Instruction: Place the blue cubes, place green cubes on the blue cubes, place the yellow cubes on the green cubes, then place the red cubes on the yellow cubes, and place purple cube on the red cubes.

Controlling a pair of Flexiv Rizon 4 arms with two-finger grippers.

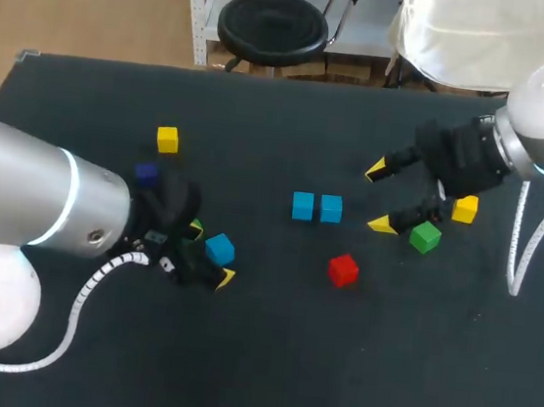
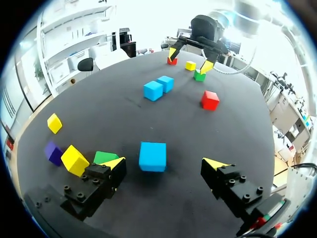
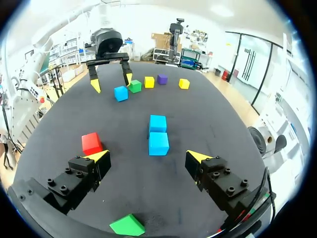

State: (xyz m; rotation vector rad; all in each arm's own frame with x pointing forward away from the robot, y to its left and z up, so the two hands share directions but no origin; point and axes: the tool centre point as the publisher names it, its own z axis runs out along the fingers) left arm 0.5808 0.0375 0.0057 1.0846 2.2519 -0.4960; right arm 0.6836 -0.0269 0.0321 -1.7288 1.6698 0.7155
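Basically, the loose blue cube [image 2: 152,156] sat on the table between the left gripper's [image 2: 166,163] open fingers, touching neither, left arm clearly nearer; right gripper [image 1: 379,196] hung open beside a green cube [image 1: 425,237].

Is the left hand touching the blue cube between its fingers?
Apart. The left wrist view shows bare table on both sides of the blue cube, separating it from the open left hand.

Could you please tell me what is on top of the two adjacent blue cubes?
Nothing: the blue cubes show bare tops. Their undersides, against the table, are hidden.
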